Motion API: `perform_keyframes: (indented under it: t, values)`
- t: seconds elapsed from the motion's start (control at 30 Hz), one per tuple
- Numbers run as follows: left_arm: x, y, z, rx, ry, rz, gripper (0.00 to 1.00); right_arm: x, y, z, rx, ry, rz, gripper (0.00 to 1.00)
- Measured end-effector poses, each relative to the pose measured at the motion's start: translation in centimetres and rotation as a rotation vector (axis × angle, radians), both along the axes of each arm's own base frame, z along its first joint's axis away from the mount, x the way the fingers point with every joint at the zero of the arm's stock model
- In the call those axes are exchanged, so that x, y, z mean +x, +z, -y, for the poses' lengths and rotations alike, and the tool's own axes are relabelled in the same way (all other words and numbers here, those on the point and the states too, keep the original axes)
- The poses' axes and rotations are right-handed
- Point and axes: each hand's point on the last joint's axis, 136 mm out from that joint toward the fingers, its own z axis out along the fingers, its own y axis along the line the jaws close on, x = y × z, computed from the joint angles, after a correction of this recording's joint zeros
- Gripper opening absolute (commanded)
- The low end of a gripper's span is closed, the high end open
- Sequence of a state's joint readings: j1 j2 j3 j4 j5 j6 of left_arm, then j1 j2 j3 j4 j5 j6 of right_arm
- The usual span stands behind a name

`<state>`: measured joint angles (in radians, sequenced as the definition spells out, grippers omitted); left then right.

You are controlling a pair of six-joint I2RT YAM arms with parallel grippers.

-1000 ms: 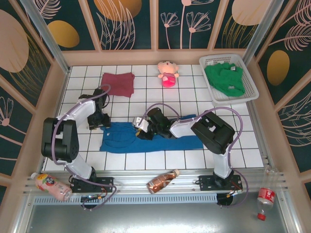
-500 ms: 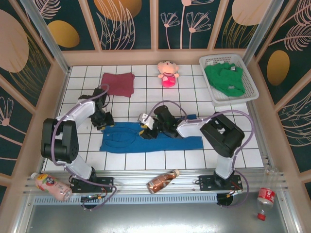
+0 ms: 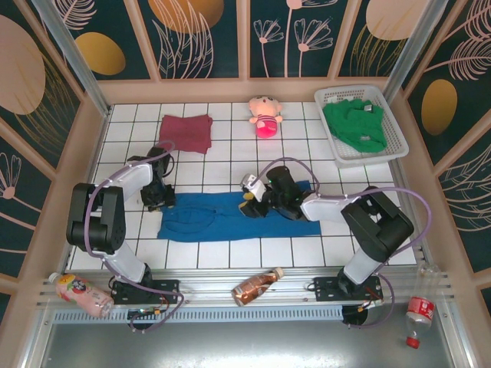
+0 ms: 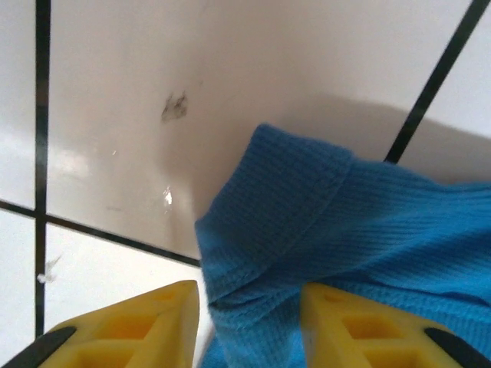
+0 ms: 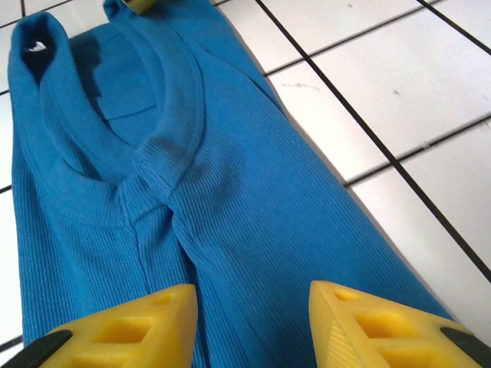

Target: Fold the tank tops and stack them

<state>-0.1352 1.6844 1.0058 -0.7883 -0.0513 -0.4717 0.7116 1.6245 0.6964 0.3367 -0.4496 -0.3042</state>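
Observation:
The bright blue tank top [image 3: 230, 218] lies spread flat across the middle tiles. My left gripper [image 3: 159, 198] is at its upper left corner. In the left wrist view a blue shoulder strap [image 4: 284, 222] lies bunched between the yellow fingers, and the left gripper [image 4: 249, 295] is open, with a sliver of tile beside the left finger. My right gripper [image 3: 252, 203] hovers over the top's upper edge, and the right gripper [image 5: 253, 295] is open above flat blue cloth [image 5: 230, 199]. The maroon tank top [image 3: 186, 132] lies folded at the back left. The green tank top [image 3: 354, 126] sits crumpled in a basket.
A white basket [image 3: 399, 130] stands at the back right. A pink plush doll [image 3: 265, 116] lies at the back centre. Bottles rest on the front rail: one at the left [image 3: 77, 293], one in the middle [image 3: 257, 286], one at the right [image 3: 418, 314].
My right gripper has slid rightwards along the blue top's upper edge and its jaws have widened. My left gripper's jaws have narrowed around the strap at the corner.

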Motion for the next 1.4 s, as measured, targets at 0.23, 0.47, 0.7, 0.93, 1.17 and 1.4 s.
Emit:
perform_keyframes:
  t: [0.23,0.47,0.7,0.93,1.17,1.4]
  values:
    - [1.1,-0.3,0.5,-0.023,-0.017,0.022,0.05,0.5,0.1,1.5,-0.003,-0.044,-0.001,0.43]
    - [4.3,1.5,0.4,0.002,-0.059,0.094,0.04,-0.1,-2.0,3.7,-0.035,-0.095,-0.063,0.43]
    - [8.1,6.3,1.0,-0.01,-0.114,0.259,0.06,-0.4,-2.5,4.1,-0.032,-0.126,-0.107,0.42]
    - [10.1,6.4,0.8,0.019,-0.135,0.281,0.08,0.0,-3.0,4.6,-0.041,-0.191,-0.135,0.42]
    - [10.6,1.4,-1.1,0.029,-0.054,0.181,0.07,1.0,-3.2,6.0,-0.03,-0.301,-0.187,0.41]
    - [12.8,0.7,-1.6,0.045,-0.03,0.205,0.08,2.7,-1.6,8.2,0.042,-0.449,-0.227,0.4]
